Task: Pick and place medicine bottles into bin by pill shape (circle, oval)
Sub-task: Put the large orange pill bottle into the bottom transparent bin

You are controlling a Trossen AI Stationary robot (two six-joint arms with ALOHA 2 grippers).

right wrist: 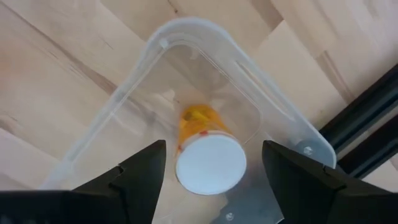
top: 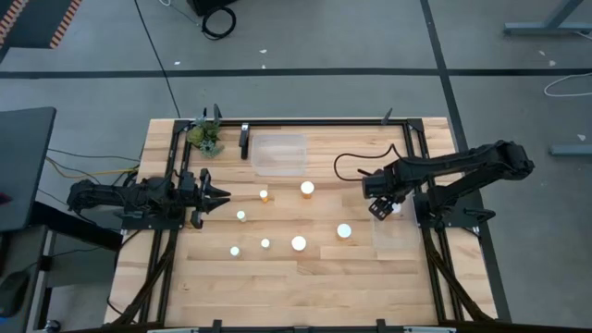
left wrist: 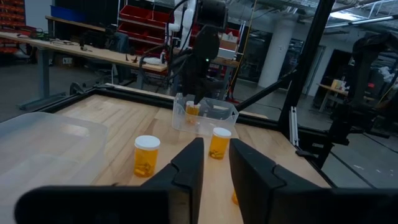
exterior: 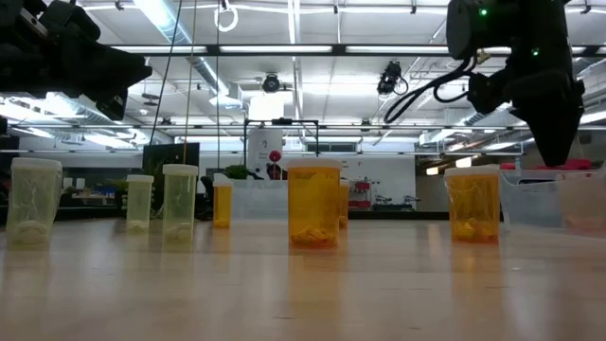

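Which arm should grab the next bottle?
Probably left. The left hand is open, empty, and close to the nearest bottle. The right hand is open above the clear bin at the table's right, with one bottle standing inside it, so it sits farther from the loose bottles.

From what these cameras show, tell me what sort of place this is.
Probably a robotics lab or workshop. A wooden table with a black frame stands on a taped concrete floor, and behind it are workbenches, red storage bins, and exposed ceiling lights.
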